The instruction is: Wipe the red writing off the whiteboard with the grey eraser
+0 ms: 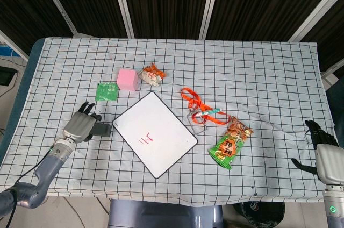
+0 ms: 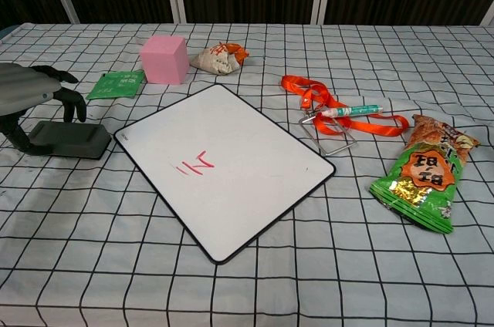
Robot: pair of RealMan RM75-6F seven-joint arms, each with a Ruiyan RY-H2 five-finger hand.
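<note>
The whiteboard (image 1: 161, 131) (image 2: 231, 150) lies tilted at the table's middle, with short red writing (image 1: 146, 139) (image 2: 194, 163) near its lower left. The grey eraser (image 1: 102, 130) (image 2: 73, 140) lies flat just left of the board. My left hand (image 1: 79, 125) (image 2: 29, 89) hovers over the eraser's left end. Its thumb reaches down beside that end and its fingers (image 2: 73, 103) curve above the eraser without gripping it. My right hand (image 1: 324, 151) hovers above the table's right end, holding nothing, fingers apart; the chest view does not show it.
Behind the board stand a pink cube (image 1: 127, 79) (image 2: 164, 58), a green sachet (image 1: 106, 91) (image 2: 116, 84) and a crumpled snack wrapper (image 1: 152, 75) (image 2: 218, 58). An orange lanyard with a pen (image 1: 203, 111) (image 2: 340, 109) and a green snack bag (image 1: 231, 143) (image 2: 423, 173) lie to the right.
</note>
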